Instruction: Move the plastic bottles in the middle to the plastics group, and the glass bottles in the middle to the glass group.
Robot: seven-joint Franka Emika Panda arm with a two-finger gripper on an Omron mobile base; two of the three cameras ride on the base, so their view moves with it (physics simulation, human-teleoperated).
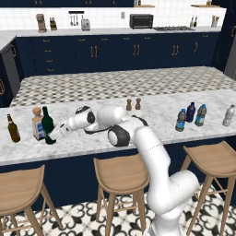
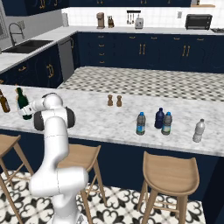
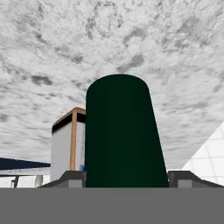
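Marble counter (image 1: 138,120), end effector (image 1: 50,136) gripping green bottle (image 1: 46,120)

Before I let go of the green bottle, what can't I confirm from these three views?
- Gap to the square bottle: they overlap in the hand view.
- Label text on the water bottles: too small.

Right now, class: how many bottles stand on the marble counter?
7. At the left end: brown beer bottle, square stoppered bottle, green wine bottle. At the right: two blue-labelled water bottles, dark-blue bottle, greyish clear bottle.
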